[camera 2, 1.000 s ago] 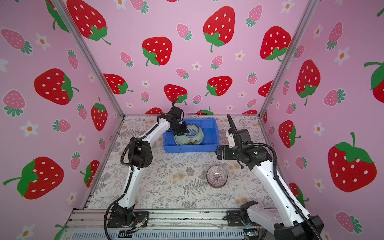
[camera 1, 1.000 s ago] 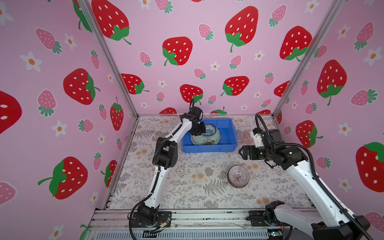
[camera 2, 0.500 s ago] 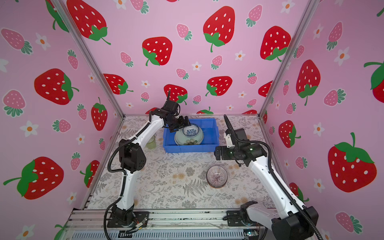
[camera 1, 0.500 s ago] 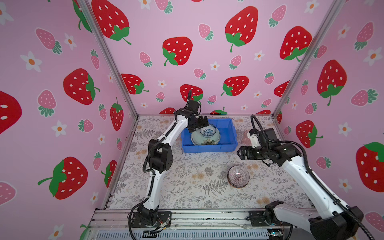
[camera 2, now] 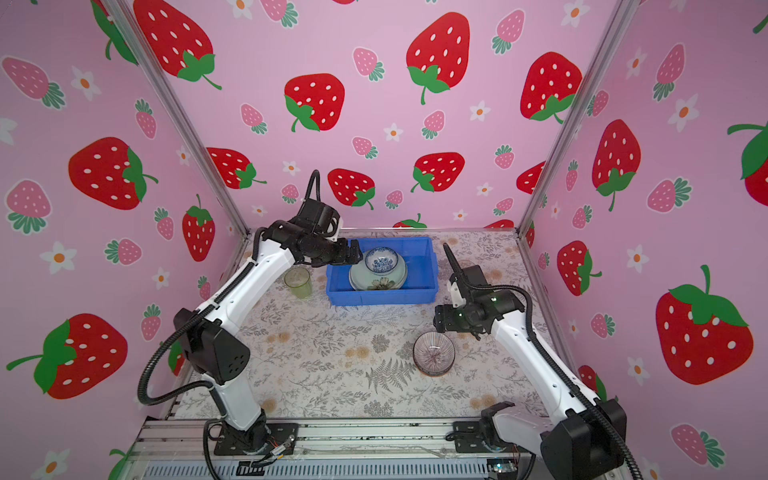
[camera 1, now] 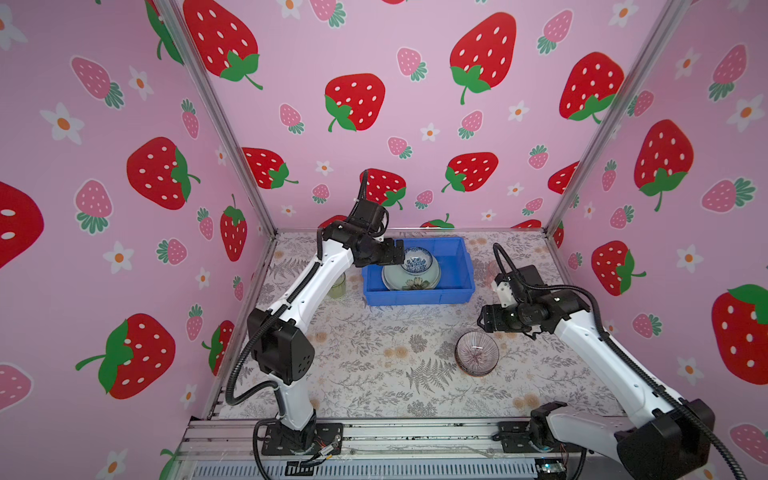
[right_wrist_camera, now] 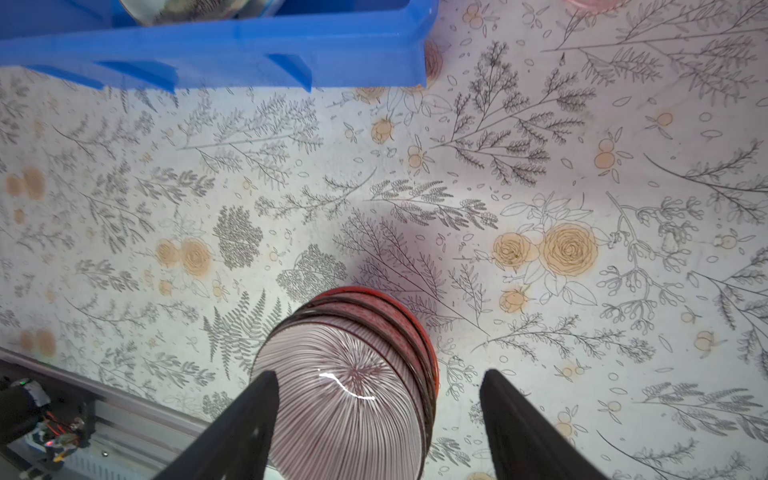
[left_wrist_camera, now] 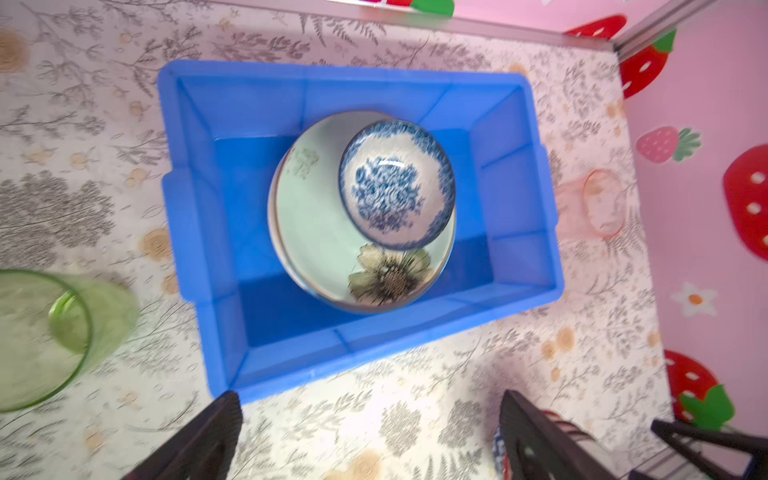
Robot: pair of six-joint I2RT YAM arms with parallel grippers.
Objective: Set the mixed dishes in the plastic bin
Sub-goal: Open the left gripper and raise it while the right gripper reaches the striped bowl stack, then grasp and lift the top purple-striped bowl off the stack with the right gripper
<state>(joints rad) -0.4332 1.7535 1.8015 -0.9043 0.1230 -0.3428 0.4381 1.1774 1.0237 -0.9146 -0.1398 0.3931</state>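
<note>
The blue bin [camera 1: 417, 297] sits at the back of the bench [camera 1: 365, 374]. A pale green plate [camera 1: 395, 278] with a flower on it lies inside the bin. A small blue and white bowl [camera 1: 417, 261] sits on top of the plate, toward the back.

The left gripper [left_wrist_camera: 370, 409] hangs over the left end of the bin. Its jaws are wide and hold nothing.

A green glass [camera 2: 298, 282] stands on the bench just left of the bin. A pink glass [left_wrist_camera: 602, 203] is just right of the bin.

A stack of small bowls [camera 1: 476, 353] with red sides sits on the bench in front of the bin, well apart from it. The top bowl has thin stripes inside.

The right gripper [right_wrist_camera: 378, 378] is just above this stack. Its jaws are apart, with the stack still below them. They hold nothing.
</note>
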